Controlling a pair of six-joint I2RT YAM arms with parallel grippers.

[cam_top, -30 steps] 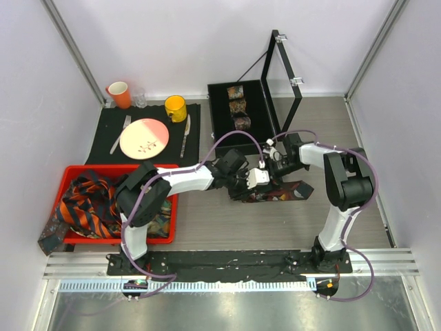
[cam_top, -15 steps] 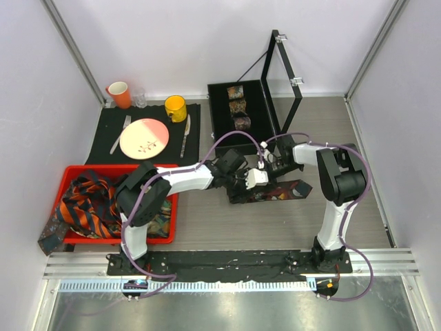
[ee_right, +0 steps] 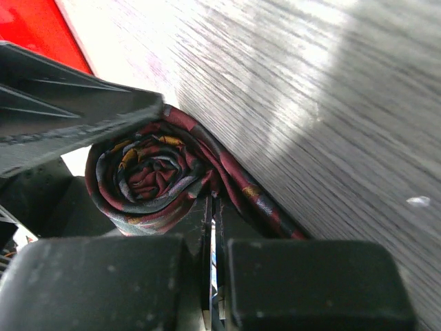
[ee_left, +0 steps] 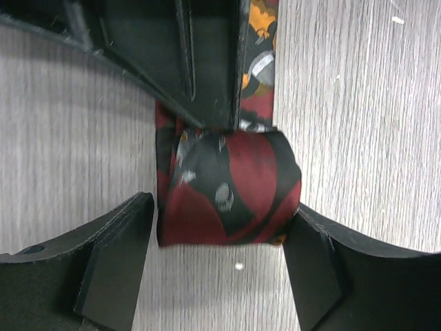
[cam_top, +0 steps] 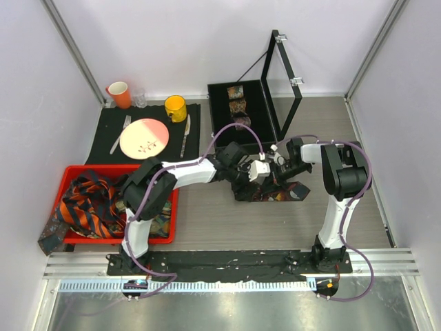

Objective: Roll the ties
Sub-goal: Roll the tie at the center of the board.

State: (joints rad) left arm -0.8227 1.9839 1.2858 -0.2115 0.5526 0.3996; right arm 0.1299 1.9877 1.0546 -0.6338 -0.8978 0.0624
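A dark red-brown patterned tie (cam_top: 275, 192) lies on the table in the middle, one end rolled into a coil (ee_left: 227, 189). My left gripper (ee_left: 222, 207) stands open astride that coil, one finger (ee_left: 114, 255) on each side; the right finger nearly touches it. From the right, my right gripper (ee_right: 212, 200) is shut, its tips against the tie where the flat tail leaves the coil (ee_right: 148, 176); no fabric shows between them. In the top view both grippers meet over the tie, left gripper (cam_top: 255, 172) and right gripper (cam_top: 281, 169). More ties (cam_top: 89, 200) lie heaped in the red bin.
A black box (cam_top: 220, 124) with three rolled ties (cam_top: 238, 107) stands behind the grippers, its lid (cam_top: 282, 83) raised. The red bin (cam_top: 169, 221) sits at the left. Behind it a black mat (cam_top: 103, 127) carries a plate, cutlery, cups.
My right gripper has shut and moved down at the coil. My left gripper has opened wider around the coil, and the left arm's elbow shifted.
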